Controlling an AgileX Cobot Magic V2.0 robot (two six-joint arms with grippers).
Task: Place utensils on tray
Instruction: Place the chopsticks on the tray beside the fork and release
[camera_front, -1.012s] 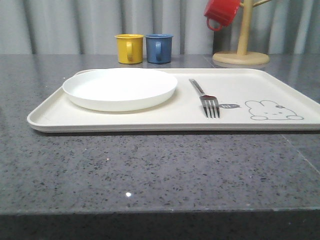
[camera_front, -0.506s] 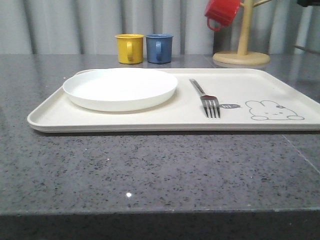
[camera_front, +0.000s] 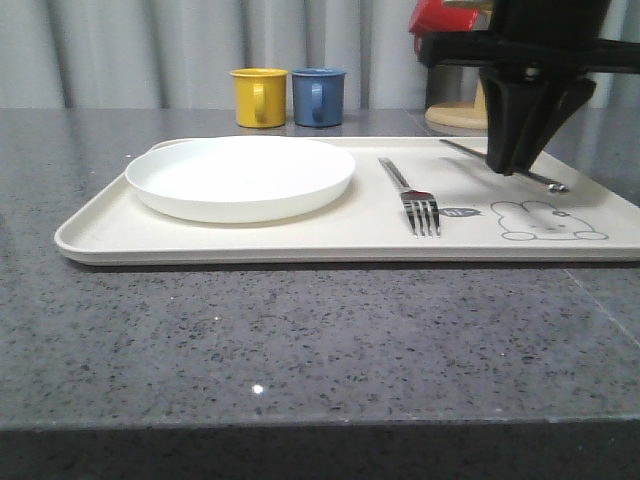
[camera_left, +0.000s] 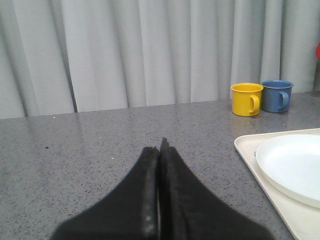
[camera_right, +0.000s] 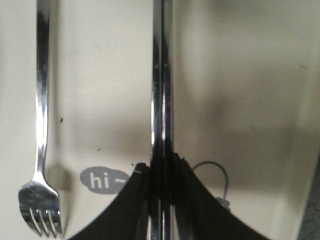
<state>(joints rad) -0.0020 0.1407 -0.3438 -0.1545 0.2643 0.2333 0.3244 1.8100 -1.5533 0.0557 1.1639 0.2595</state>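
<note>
The cream tray (camera_front: 300, 236) lies across the dark table with the white plate (camera_front: 240, 176) on its left half and a silver fork (camera_front: 411, 196) beside the plate. My right gripper (camera_front: 508, 166) hangs low over the tray's right part, above the rabbit drawing, and is shut on a pair of metal chopsticks (camera_front: 462, 151) that slope from back left to front right. In the right wrist view the chopsticks (camera_right: 161, 90) run straight out from the gripper (camera_right: 161, 167), parallel to the fork (camera_right: 42, 100). My left gripper (camera_left: 161, 145) is shut on nothing, over bare table left of the tray (camera_left: 248, 146).
A yellow mug (camera_front: 259, 97) and a blue mug (camera_front: 318, 96) stand behind the tray. A red mug (camera_front: 437, 18) hangs on a wooden mug tree (camera_front: 462, 116) at the back right, partly behind my right arm. Grey curtains close off the back.
My right arm has come in from the upper right and dropped over the tray's right part, carrying the chopsticks. Plate, fork and mugs have not moved.
</note>
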